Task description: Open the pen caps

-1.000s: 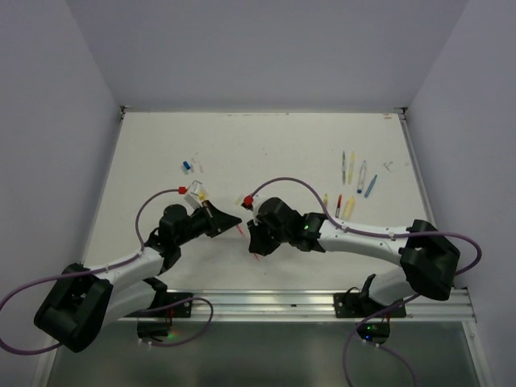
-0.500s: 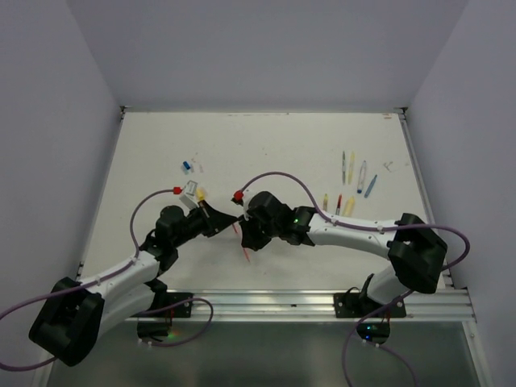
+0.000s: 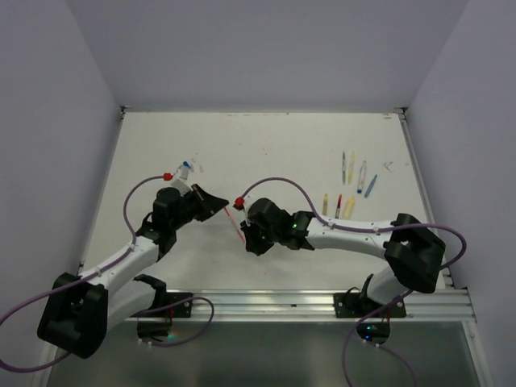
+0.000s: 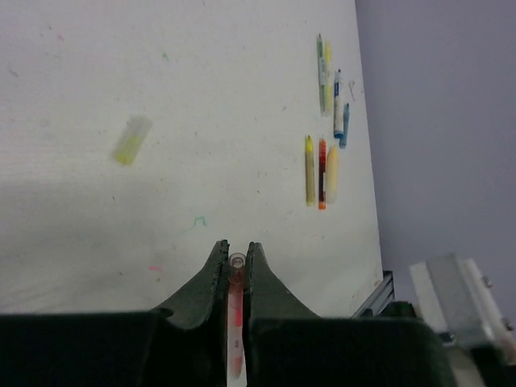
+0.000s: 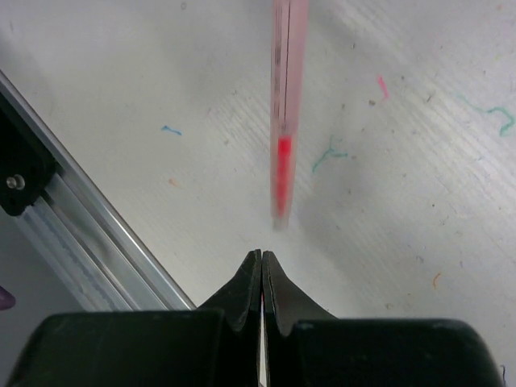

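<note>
Near: right gripper (image 5: 262, 256) clenched, maybe pinching a red sliver, unclear; left gripper (image 4: 235, 247) clamped the pink pen (image 4: 235, 322), held above the table (image 3: 274, 145) between both arms; spare pens (image 4: 310, 169) lay far right. Risk: thin pen could swivel or slip from that narrow grip

White ink-flecked table (image 3: 266, 145), cluster of pens (image 3: 351, 165) at right, pale yellow cap (image 4: 131, 139) lying apart

A white table (image 3: 266, 145) bears faint ink marks (image 5: 329, 153); a metal rail (image 3: 266, 303) lines its 6 o'clock edge.
</note>
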